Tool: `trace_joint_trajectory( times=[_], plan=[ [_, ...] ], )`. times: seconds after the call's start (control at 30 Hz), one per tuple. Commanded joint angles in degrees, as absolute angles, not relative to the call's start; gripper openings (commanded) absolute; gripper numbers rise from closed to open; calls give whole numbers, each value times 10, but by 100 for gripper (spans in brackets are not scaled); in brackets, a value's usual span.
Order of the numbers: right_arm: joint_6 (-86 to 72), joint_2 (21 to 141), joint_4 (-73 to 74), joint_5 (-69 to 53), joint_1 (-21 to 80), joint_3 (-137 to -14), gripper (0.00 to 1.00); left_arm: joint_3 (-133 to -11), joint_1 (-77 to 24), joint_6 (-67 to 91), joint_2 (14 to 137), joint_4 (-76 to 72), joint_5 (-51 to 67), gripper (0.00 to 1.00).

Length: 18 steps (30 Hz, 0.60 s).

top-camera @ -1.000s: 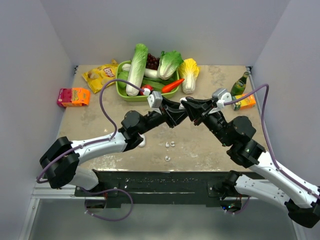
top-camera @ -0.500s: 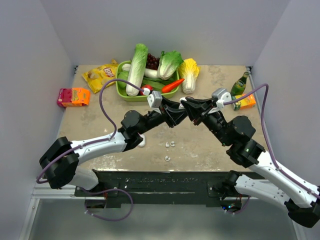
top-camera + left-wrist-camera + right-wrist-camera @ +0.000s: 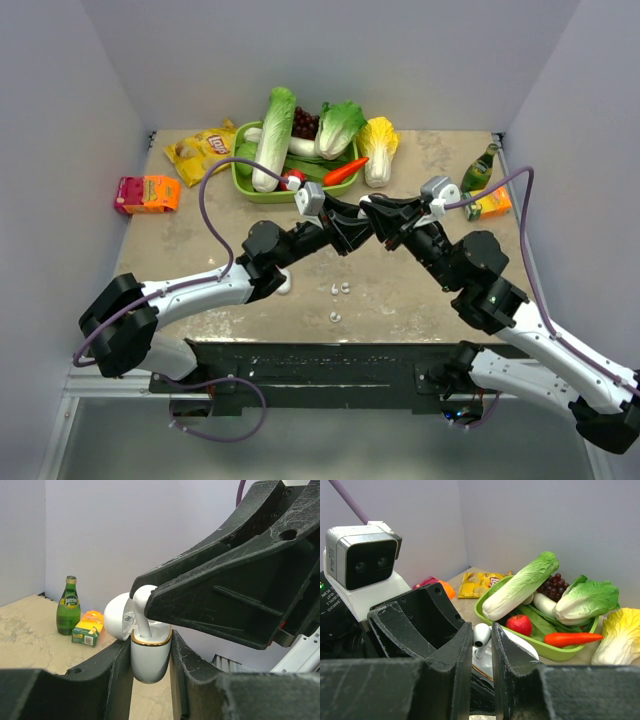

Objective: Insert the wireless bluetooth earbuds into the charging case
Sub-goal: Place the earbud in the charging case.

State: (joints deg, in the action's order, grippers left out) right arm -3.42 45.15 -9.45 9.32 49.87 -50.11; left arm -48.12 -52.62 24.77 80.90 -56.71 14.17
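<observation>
Two arms, the left arm [image 3: 205, 288] and the right arm [image 3: 470, 262], meet above the middle of the table [image 3: 190, 235]. One charging case [image 3: 150, 660], lid swung open, stands upright, clamped in the left gripper [image 3: 150, 647], and one earbud [image 3: 481, 634] is pinched in the right gripper [image 3: 482, 647], its stem down in the case's mouth. Three tiny white bits [image 3: 334, 289], too small to identify, lie on the table nearer the bases.

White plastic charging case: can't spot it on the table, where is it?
Left wrist view: white case clamped in the left gripper, beneath the right gripper's white earbud.
</observation>
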Motion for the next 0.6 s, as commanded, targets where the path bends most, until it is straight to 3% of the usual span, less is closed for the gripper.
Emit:
trace_joint_trajectory(
  times=[0.0, 0.57],
  plan=[
    [-33, 454, -98, 76, 504, -501, 0, -507, -523, 253, 809, -601, 141, 0],
    [-41, 459, -78, 77, 504, -508, 6, -519, -522, 236, 802, -588, 136, 0]
  ],
)
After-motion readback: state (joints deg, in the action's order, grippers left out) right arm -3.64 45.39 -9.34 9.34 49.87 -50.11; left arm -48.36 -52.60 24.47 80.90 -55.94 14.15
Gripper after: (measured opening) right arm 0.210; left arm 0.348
